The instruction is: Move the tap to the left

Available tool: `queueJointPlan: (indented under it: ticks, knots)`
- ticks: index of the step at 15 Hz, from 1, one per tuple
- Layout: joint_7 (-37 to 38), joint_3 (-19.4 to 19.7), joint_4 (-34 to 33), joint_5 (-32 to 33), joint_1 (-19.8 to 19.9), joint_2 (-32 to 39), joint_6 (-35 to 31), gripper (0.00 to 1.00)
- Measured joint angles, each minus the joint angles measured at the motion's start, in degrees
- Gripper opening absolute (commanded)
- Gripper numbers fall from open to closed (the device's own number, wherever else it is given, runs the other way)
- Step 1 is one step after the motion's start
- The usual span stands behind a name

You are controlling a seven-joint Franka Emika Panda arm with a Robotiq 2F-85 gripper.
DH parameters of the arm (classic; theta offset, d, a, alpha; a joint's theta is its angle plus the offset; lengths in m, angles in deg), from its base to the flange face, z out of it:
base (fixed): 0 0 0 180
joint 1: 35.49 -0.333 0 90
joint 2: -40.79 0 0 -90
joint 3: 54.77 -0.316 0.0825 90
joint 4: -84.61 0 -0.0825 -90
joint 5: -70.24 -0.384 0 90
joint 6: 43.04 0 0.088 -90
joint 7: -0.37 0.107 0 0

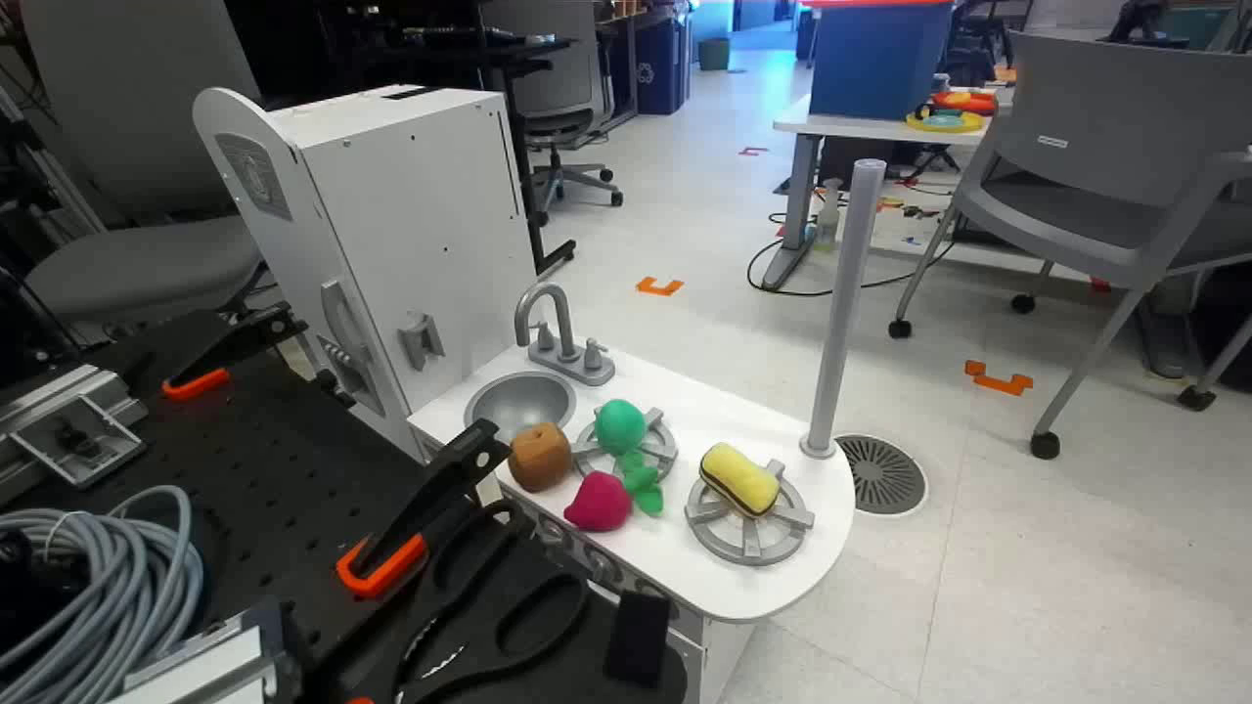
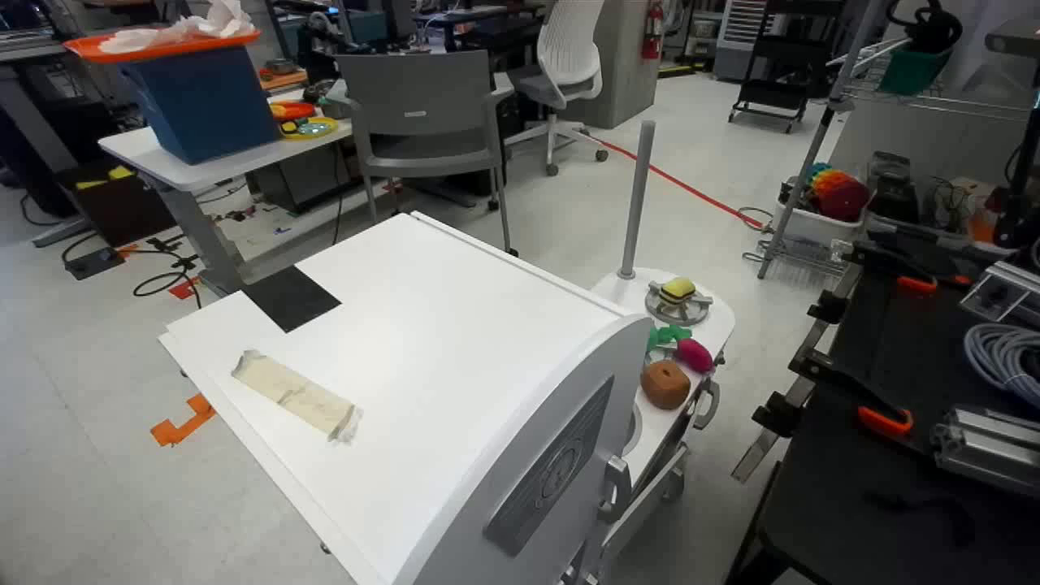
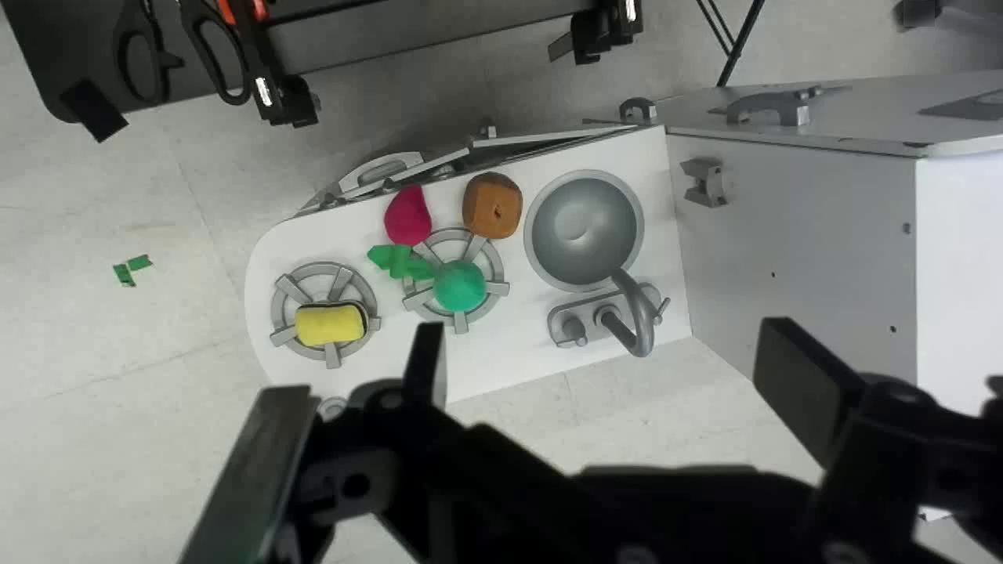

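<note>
A small, silver-grey, metallic-looking tap (image 1: 565,328) with an arched, hooked spout stands upright on a white, rounded-edge play-kitchen counter (image 1: 699,420), beside a round grey basin (image 1: 518,399) and near a tall white cabinet (image 1: 421,205). In the wrist view I see the black, two-fingered gripper (image 3: 603,360) with its fingers spread wide and nothing held between them; the tap lies beyond, apart from both. Neither exterior view shows the gripper, so I cannot judge its height above the counter.

The move looks not yet begun, and several things could spoil it. The cabinet sits so near the tap that a finger reaching round the spout may knock it. The curved spout looks thin and smooth, so a glancing push could slide off. Pressing low on the base, rather than the spout, may shift the whole tap. And left differs with viewpoint, inviting a wrong-way turn.
</note>
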Motion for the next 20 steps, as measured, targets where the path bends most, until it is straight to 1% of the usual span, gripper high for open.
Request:
queueJointPlan:
  ticks: [6,9,12,14,17,19,20]
  knots:
    - [-0.01,-0.53,-0.03,0.06,-0.14,0.61,0.07,1.00]
    - [1.40,-3.48,-1.86,0.06,-1.66,5.39,-0.86,1.00]
    - [6.36,-6.98,-5.79,1.20,-4.19,14.84,-5.69,1.00]
    - [10.07,-7.93,-8.81,4.49,-5.75,22.33,-9.54,1.00]
    - [15.76,-7.23,-12.99,12.76,-7.80,33.59,-15.50,1.00]
    - [19.27,-5.09,-15.94,17.98,-9.67,41.06,-18.47,1.00]
    - [20.19,-3.94,-17.40,19.38,-10.59,44.62,-19.79,1.00]
